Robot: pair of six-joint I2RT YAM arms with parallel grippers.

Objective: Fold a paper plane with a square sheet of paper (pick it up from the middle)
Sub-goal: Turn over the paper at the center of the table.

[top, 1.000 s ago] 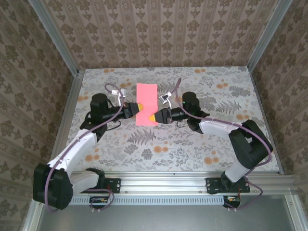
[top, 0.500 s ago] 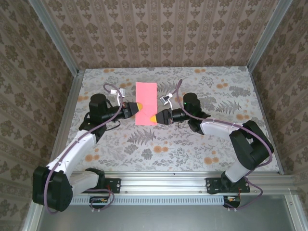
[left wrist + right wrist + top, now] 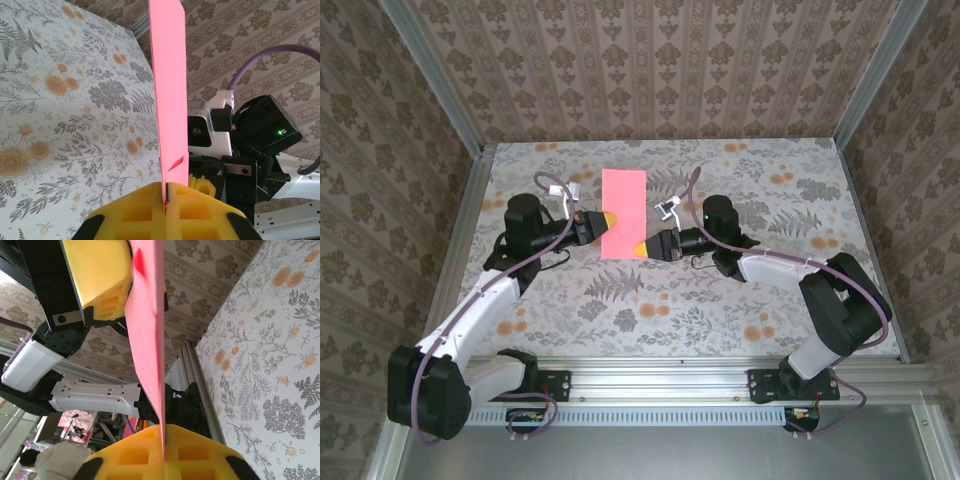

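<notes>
Tabletop (image 3: 760,300) covered in a pale print of grey ferns and orange flowers spreads before me, walled on three sides by brown patterned wallpaper (image 3: 650,70) inside a silver metal frame (image 3: 450,95).

My left arm (image 3: 480,305) rises from the near-left corner and reaches toward the middle of the table. My right arm (image 3: 790,265) bends in from the near-right corner to meet it.

Between them is the paper sheet (image 3: 624,205), plain salmon pink and, seen from above, a narrow upright rectangle rather than a square. It sits at the centre of the far half of the table, its long sides running away from me. From above I cannot tell whether it is lifted clear of the table.

My left gripper (image 3: 608,219) meets the sheet's left long edge about halfway along. Its jaws are pressed tight together with the paper pinched between them, and from the wrist the sheet runs off from the seam between my yellow fingers (image 3: 200,215) as a thin pink band.

My right gripper (image 3: 637,247) meets the near-right corner of the sheet. Its yellow pads (image 3: 200,452) are closed on the paper too, which stands edge-on out of the slit between them.

A small triangular flap shows on the sheet just beyond my left jaws.
</notes>
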